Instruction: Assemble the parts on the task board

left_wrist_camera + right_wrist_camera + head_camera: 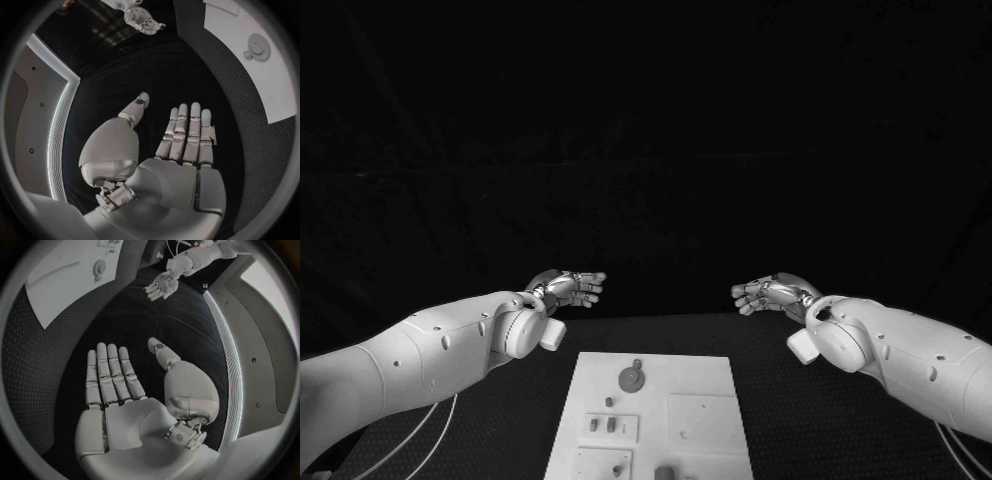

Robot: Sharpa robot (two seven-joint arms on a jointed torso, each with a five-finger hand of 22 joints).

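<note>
The black table [776, 345] has a finely dotted, textured top that runs out to both sides and ends at a far edge, beyond which all is dark. Two thin pale cables [423, 430] lie on it at the near left, curving side by side, and another pair of cables [961, 452] at the near right.

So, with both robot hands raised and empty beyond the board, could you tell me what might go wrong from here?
1. Both the left robot hand and the right robot hand hover past the far edge of the task board, so each reach must come back towards the robot; an arm could sweep across the board on the way.
2. The parts are small and stand close together, so wide fingers might knock a neighbour while picking one.
</note>
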